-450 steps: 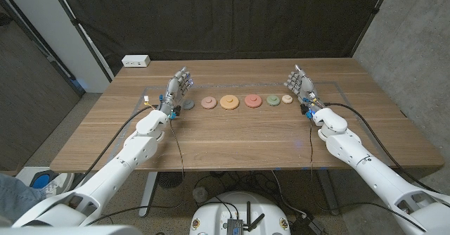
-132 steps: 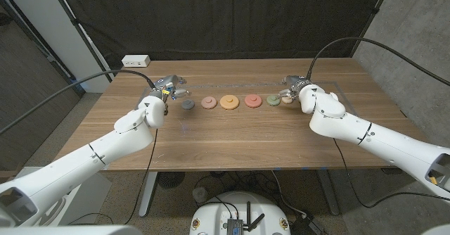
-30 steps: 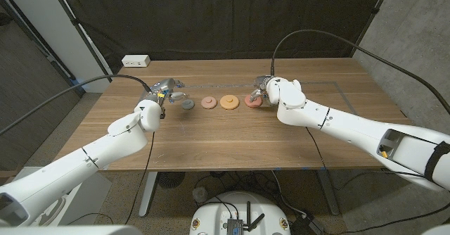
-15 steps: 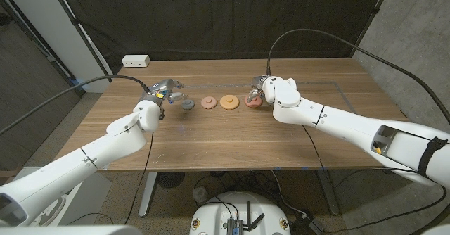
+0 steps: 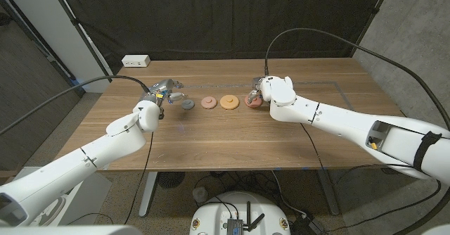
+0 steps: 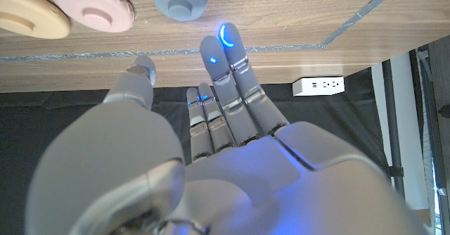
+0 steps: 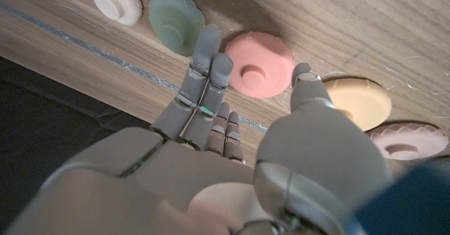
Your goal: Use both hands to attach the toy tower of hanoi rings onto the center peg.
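Beside right hand (image 7: 232, 157), scalloped pink ring (image 7: 262, 64)

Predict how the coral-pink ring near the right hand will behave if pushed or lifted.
The coral-pink ring lies flat and low on the wooden table, so it would probably slide, not roll or tip. It looks moulded and stiff, likely light. Its scalloped edge and raised hub may offer the right hand some grip.

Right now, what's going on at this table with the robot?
A two-armed robot is working over a row of toy discs on a wooden table. Its right robot hand hovers over the red disc; its left robot hand reaches toward the grey disc. Neither holds anything. The pink disc and orange disc lie between.
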Robot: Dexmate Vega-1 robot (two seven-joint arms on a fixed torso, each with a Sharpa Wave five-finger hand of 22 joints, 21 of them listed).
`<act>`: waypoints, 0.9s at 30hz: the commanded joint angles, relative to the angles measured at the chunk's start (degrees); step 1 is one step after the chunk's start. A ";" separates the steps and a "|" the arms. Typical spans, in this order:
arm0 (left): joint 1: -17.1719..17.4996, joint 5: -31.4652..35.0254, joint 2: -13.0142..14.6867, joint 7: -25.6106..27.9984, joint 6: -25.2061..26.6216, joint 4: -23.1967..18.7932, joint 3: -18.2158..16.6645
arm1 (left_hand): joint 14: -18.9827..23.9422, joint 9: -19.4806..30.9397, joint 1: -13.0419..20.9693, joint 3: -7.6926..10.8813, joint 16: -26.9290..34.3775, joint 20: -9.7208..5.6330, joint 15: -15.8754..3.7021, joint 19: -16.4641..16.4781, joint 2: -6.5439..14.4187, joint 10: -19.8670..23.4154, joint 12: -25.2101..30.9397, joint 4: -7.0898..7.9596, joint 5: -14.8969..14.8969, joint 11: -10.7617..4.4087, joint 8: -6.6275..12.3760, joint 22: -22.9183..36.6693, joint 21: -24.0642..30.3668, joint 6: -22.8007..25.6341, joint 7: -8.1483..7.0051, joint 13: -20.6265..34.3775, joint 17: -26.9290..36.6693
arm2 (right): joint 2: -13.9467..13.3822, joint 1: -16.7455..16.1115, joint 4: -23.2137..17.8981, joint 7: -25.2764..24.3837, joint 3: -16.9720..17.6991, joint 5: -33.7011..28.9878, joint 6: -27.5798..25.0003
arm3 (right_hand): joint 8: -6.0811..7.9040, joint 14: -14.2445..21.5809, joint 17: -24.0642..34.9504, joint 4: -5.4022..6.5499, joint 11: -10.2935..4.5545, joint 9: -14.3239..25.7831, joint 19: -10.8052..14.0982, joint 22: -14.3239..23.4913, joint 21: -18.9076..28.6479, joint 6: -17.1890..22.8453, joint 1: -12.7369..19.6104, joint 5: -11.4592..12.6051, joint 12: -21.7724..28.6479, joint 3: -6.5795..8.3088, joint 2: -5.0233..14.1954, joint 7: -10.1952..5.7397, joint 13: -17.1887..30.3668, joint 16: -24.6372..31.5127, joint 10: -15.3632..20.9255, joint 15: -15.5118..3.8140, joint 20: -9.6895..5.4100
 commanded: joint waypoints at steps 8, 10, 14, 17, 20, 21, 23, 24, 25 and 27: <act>0.33 -0.45 -0.17 0.30 0.01 0.07 -0.14 | -0.49 0.07 0.06 -0.19 0.38 -3.94 -5.33 -0.42 0.72 0.52 -0.15 0.12 0.40 0.18 0.10 -0.21 0.52 0.56 0.11 0.31 -0.06 | 1.97 1.91 4.53 0.79 -1.93 1.93 0.11 | -0.28 -0.30 -0.17 -0.11 -0.01 -0.03 -0.43 -0.35 0.63 -0.78 0.10 0.32 0.11 -0.33 0.40 1.30 0.09 0.60 -0.13 -7.64 -6.04; 0.40 -0.51 -0.14 0.33 0.06 0.04 -0.19 | -0.48 0.07 0.07 -0.21 0.45 -3.94 -5.33 -0.35 0.73 0.52 -0.17 0.11 0.40 0.15 0.07 -0.27 0.62 0.51 0.06 0.33 -0.06 | 2.08 1.99 4.90 0.66 -2.08 2.16 0.17 | -0.31 -0.32 -0.20 -0.10 -0.08 -0.04 -0.42 -0.35 0.70 -0.91 0.08 0.32 0.11 -0.35 0.41 1.14 0.08 0.61 -0.14 -7.64 -6.05; 0.37 -0.53 -0.07 0.28 0.04 0.08 -0.11 | -0.48 0.07 0.09 -0.23 0.57 -3.94 -5.34 -0.45 0.74 0.52 -0.22 0.09 0.42 0.12 0.06 -0.37 0.73 0.54 0.10 0.37 -0.04 | 2.21 2.15 5.48 0.51 -2.35 2.65 0.18 | -0.29 -0.35 -0.26 -0.09 -0.11 -0.08 -0.48 -0.42 0.79 -0.94 0.04 0.32 0.13 -0.39 0.43 1.08 0.06 0.66 -0.14 -7.65 -6.05; 0.33 -0.55 -0.04 0.20 -0.04 0.11 -0.05 | -0.52 0.07 0.09 -0.25 0.60 -3.96 -5.34 -0.43 0.76 0.50 -0.25 0.09 0.43 0.16 0.05 -0.43 0.82 0.53 0.14 0.40 -0.09 | 2.32 2.38 5.92 0.48 -2.66 2.85 0.07 | -0.22 -0.44 -0.38 -0.08 -0.14 -0.12 -0.49 -0.52 0.86 -0.83 -0.02 0.32 0.19 -0.43 0.43 0.97 0.06 0.64 -0.06 -7.64 -6.05; 0.23 -0.55 -0.06 0.09 -0.07 0.16 0.06 | -0.51 0.07 0.10 -0.27 0.69 -3.92 -5.35 -0.47 0.77 0.52 -0.28 0.08 0.45 0.14 0.03 -0.51 0.92 0.52 0.11 0.43 -0.07 | 2.40 2.44 6.43 0.31 -2.61 3.49 0.28 | -0.16 -0.38 -0.35 -0.06 -0.17 -0.15 -0.51 -0.65 0.92 -0.74 -0.09 0.31 0.28 -0.48 0.45 0.94 0.05 0.78 0.12 -7.65 -6.05; 0.20 -0.54 -0.05 0.04 -0.08 0.17 0.10 | -0.57 0.07 0.10 -0.28 0.66 -3.96 -5.35 -0.53 0.78 0.63 -0.25 0.08 0.45 0.13 0.05 -0.54 0.94 0.56 0.11 0.44 -0.13 | 2.43 2.43 6.63 0.25 -2.53 3.81 0.45 | -0.14 -0.53 -0.52 -0.06 -0.15 -0.17 -0.50 -0.71 0.95 -0.74 -0.10 0.31 0.28 -0.49 0.47 0.99 0.04 0.66 0.14 -7.65 -6.05; 0.13 -0.46 -0.06 0.02 -0.08 0.23 0.20 | -0.58 0.07 0.09 -0.29 0.70 -3.94 -5.35 -0.48 0.79 0.63 -0.27 0.08 0.46 0.16 0.03 -0.57 1.01 0.54 0.11 0.45 -0.13 | 2.47 2.39 6.91 -0.26 -2.61 3.96 0.66 | -0.09 -0.49 -0.52 -0.06 -0.16 -0.20 -0.54 -0.81 1.00 -0.66 -0.12 0.32 0.32 -0.50 0.51 1.05 0.04 0.75 0.21 -7.66 -6.06; 0.10 -0.51 -0.05 -0.07 -0.09 0.26 0.21 | -0.63 0.07 0.10 -0.29 0.67 -3.93 -5.35 -0.49 0.80 0.64 -0.27 0.08 0.46 0.12 0.03 -0.59 1.03 0.55 0.10 0.46 -0.19 | 2.54 2.46 7.12 -0.32 -2.72 4.03 0.72 | -0.08 -0.48 -0.52 -0.06 -0.16 -0.20 -0.54 -0.84 1.02 -0.64 -0.12 0.33 0.34 -0.50 0.52 1.02 0.04 0.77 0.25 -7.66 -6.06; 0.09 -0.54 -0.05 -0.10 -0.16 0.32 0.22 | -0.61 0.07 0.10 -0.30 0.71 -3.97 -5.35 -0.54 0.78 0.65 -0.28 0.07 0.46 0.15 0.03 -0.61 1.03 0.56 0.10 0.47 -0.16 | 2.67 2.58 7.37 -0.30 -2.87 4.07 0.68 | -0.07 -0.47 -0.52 -0.06 -0.18 -0.21 -0.54 -0.84 1.04 -0.63 -0.12 0.33 0.36 -0.50 0.53 1.04 0.04 0.79 0.29 -7.66 -6.07; 0.03 -0.48 -0.04 -0.17 -0.11 0.36 0.31 | -0.61 0.08 0.11 -0.31 0.75 -3.95 -5.35 -0.60 0.81 0.61 -0.32 0.08 0.47 0.13 0.06 -0.66 1.09 0.64 0.13 0.49 -0.18 | 2.83 2.70 7.79 -0.50 -3.03 4.20 0.79 | -0.06 -0.46 -0.51 -0.07 -0.20 -0.22 -0.52 -0.86 1.08 -0.61 -0.11 0.33 0.41 -0.51 0.52 1.07 0.04 0.83 0.40 -7.67 -6.07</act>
